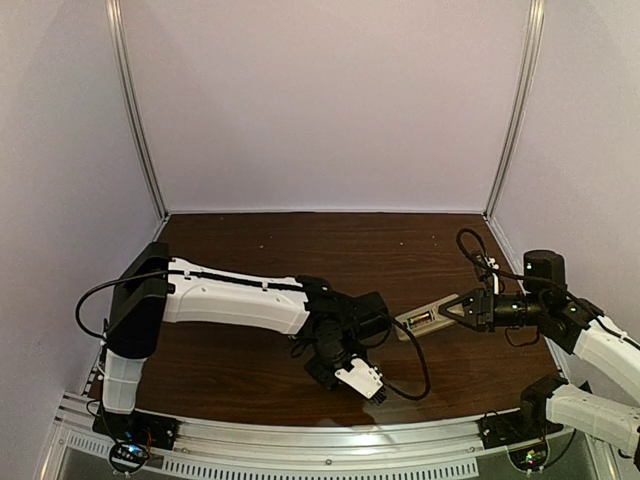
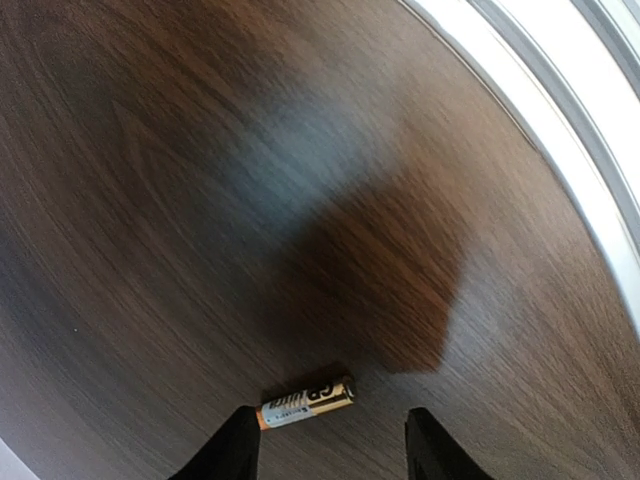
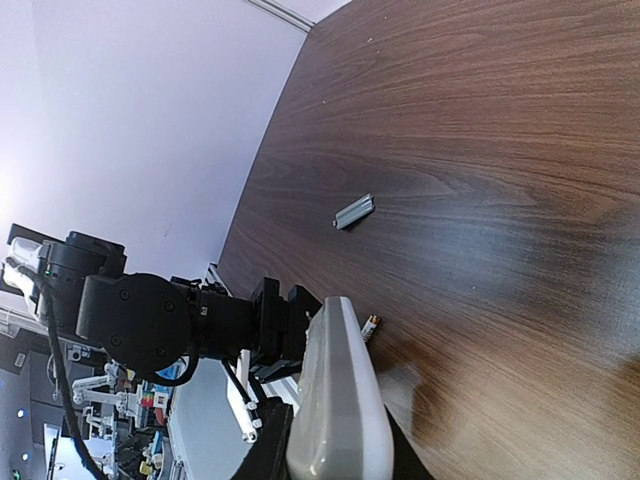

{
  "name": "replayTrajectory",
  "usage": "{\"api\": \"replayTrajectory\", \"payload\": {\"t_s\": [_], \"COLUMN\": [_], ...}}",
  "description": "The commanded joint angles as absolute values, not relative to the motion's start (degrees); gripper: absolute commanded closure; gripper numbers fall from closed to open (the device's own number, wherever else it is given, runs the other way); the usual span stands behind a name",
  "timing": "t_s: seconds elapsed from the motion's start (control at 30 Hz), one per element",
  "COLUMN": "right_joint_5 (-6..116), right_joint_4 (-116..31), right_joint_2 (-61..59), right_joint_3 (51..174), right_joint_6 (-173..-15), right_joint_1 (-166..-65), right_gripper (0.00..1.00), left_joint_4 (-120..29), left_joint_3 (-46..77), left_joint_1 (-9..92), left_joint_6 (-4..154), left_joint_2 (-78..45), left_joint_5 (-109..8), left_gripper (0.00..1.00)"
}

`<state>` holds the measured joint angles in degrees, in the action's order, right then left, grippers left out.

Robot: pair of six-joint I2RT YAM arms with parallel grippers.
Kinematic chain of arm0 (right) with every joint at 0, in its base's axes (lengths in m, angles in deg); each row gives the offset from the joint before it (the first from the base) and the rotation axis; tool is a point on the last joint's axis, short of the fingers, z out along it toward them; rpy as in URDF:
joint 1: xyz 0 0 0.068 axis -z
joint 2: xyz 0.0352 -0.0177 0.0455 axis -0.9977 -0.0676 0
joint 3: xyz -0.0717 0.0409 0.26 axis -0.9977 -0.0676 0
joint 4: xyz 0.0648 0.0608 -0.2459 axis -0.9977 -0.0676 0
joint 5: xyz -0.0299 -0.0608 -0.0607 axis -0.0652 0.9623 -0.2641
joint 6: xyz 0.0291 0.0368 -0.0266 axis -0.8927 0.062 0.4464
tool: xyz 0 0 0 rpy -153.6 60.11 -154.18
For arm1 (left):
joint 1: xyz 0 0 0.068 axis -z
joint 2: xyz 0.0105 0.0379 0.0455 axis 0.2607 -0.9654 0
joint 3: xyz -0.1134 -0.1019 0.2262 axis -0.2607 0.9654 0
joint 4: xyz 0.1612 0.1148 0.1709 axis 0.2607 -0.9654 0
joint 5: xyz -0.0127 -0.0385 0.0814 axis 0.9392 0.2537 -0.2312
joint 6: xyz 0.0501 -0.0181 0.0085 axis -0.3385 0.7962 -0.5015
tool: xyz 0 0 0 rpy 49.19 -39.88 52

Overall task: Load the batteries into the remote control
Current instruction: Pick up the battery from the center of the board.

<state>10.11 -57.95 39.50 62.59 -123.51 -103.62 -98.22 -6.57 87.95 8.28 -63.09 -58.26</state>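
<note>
One gold battery [image 2: 307,400] with a pale end lies flat on the dark wood table [image 2: 200,200]. My left gripper [image 2: 330,452] is open and hangs just above it, with the battery between the fingertips [image 2: 235,450] and nearer the left one. My right gripper [image 1: 458,310] is shut on the white remote control [image 1: 425,320] and holds it off the table, pointing at the left arm. In the right wrist view the remote [image 3: 335,400] shows edge-on, with the battery [image 3: 370,327] on the table past its tip. A gold glint shows in the remote's open back; the second battery is not clearly seen.
A small flat grey strip [image 3: 354,211] lies on the table farther out. The left arm [image 1: 240,295] stretches across the near middle of the table. An aluminium rail [image 1: 300,440] runs along the near edge. Pale walls close in the back and sides.
</note>
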Motion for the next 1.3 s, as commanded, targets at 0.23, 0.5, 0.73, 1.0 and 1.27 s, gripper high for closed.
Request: {"api": "replayTrajectory", "payload": {"t_s": [0.23, 0.5, 0.73, 1.0, 1.27], "right_joint_5": [6.82, 6.29, 6.16, 5.93, 5.92], "right_joint_4": [-54.46, -54.01, -54.04, -54.72, -55.81], "right_joint_2": [39.11, 38.94, 38.98, 39.04, 38.91], "right_joint_3": [60.99, 60.86, 60.79, 60.65, 60.91], "right_joint_6": [-124.29, -124.57, -124.53, -123.81, -122.99], "right_joint_1": [-102.21, -101.89, -101.61, -101.35, -101.25], "right_gripper": [1.00, 1.00, 1.00, 1.00, 1.00], "left_joint_4": [-97.93, -96.69, -96.62, -97.26, -99.46], "left_joint_3": [-8.20, -8.11, -9.69, -8.88, -9.07], "left_joint_1": [87.49, 87.21, 86.41, 86.30, 86.30], "left_joint_6": [7.04, 6.28, 6.35, 8.63, 14.30], "left_joint_2": [-66.06, -67.01, -68.03, -68.22, -67.66], "left_joint_5": [-58.93, -61.71, -61.83, -61.00, -58.00], "left_gripper": [0.49, 0.52, 0.67, 0.76, 0.82]}}
